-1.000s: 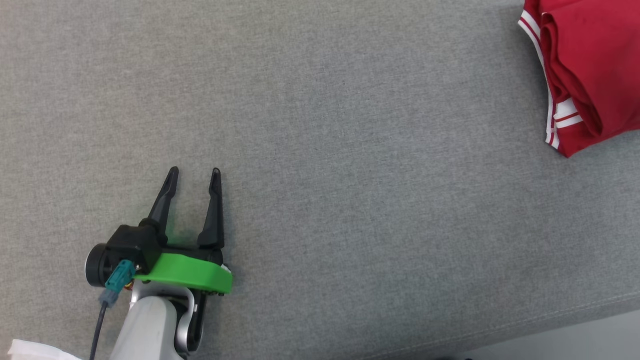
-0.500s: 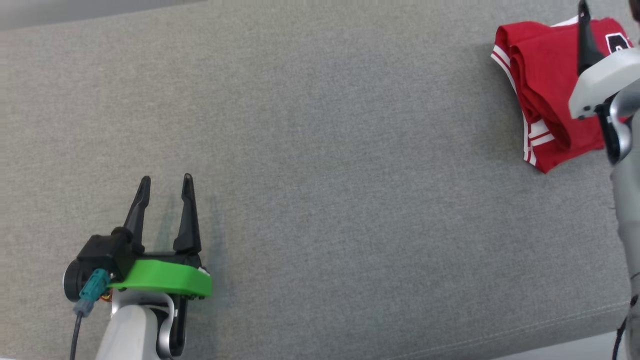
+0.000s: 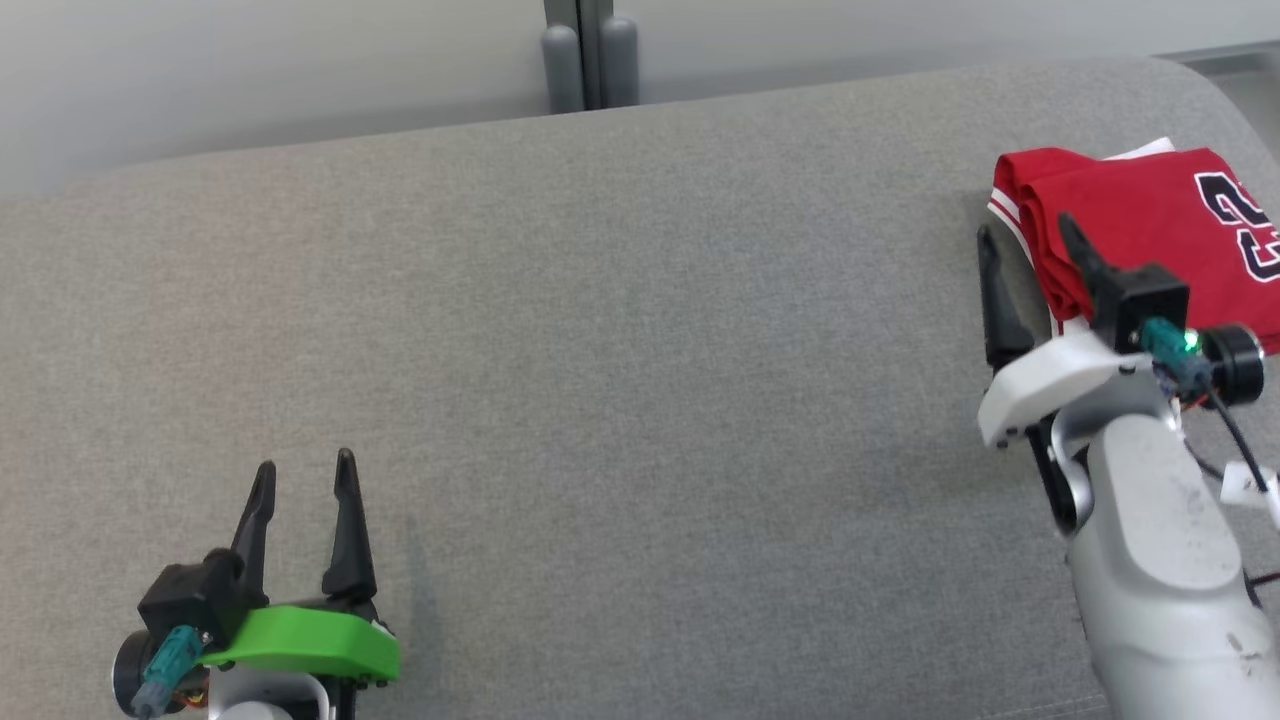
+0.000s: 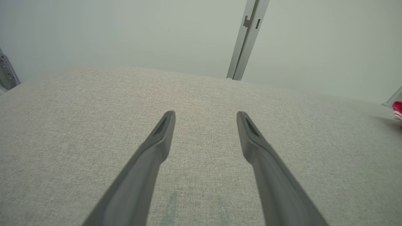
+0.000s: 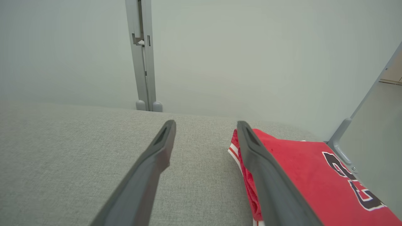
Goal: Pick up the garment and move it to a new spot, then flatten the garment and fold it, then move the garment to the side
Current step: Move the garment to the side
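Garment (image 3: 1130, 215), a red jersey with black numerals and white-striped trim, lies as a compact, layered bundle at the end of the grey cushion (image 3: 640, 350), close to its rounded corner. It looks already folded and set aside, so the step in hand is probably clearing the arms away from it.

The right gripper (image 3: 1025, 228) sits at the garment's near, striped edge with its two fingers spread apart and nothing between them. One finger is beside the garment over bare cushion and the other is over the red cloth. Whether that finger touches the cloth I cannot tell. The left gripper (image 3: 305, 462) is well apart from the garment, near the cushion's opposite end, jaws also apart and empty.

To do this well, the right gripper should rise first and only then draw back from the garment, keeping the fingers apart. A sideways sweep could hook the striped hem and pull the layers open. The left arm needs no move toward the garment.
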`<state>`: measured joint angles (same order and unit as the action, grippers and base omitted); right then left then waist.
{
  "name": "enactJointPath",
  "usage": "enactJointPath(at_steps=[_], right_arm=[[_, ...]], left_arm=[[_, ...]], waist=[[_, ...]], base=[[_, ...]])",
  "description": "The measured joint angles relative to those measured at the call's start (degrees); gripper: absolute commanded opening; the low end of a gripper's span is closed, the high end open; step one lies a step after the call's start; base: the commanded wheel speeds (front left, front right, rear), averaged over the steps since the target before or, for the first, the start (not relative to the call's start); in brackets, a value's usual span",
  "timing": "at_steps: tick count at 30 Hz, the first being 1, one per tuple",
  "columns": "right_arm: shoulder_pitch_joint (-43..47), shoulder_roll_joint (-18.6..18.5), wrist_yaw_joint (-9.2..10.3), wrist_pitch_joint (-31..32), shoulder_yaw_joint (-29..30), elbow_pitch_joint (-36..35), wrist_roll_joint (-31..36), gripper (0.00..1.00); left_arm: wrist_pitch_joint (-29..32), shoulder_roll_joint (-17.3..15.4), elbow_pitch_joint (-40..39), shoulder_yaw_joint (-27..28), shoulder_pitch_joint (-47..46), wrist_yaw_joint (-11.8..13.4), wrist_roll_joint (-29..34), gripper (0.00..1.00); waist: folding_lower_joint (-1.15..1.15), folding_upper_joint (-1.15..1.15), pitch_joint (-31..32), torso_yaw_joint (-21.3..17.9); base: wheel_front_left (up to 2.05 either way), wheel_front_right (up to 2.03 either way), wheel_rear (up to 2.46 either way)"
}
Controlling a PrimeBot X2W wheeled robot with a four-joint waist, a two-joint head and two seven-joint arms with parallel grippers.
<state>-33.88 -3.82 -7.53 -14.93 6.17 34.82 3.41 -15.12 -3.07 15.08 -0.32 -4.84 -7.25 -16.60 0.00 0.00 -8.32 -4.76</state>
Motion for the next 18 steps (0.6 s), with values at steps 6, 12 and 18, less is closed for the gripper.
enactJointPath(at_steps=[6, 12, 18], right_arm=[[13.2, 0.9, 0.00, -0.1, -3.3, -9.1, -6.5, 1.00], [22.6, 1.0, 0.00, -0.1, -4.7, -14.8, -10.6, 1.00], [28.8, 1.0, 0.00, -0.1, -5.8, -19.2, -12.8, 1.00]], left_arm=[[0.0, 0.1, -0.4, 0.5, 4.0, 0.2, -0.9, 1.00], [0.0, 0.2, -0.7, -1.1, 6.7, 0.4, -2.3, 1.00], [0.0, 0.2, -1.2, -2.5, 8.5, 1.3, -3.5, 1.00]], waist=[[0.00, 0.00, 3.5, 1.9], [0.00, 0.00, 5.6, 2.8], [0.00, 0.00, 7.1, 2.7]], base=[[0.00, 0.00, 0.00], [0.00, 0.00, 0.00], [0.00, 0.00, 0.00]])
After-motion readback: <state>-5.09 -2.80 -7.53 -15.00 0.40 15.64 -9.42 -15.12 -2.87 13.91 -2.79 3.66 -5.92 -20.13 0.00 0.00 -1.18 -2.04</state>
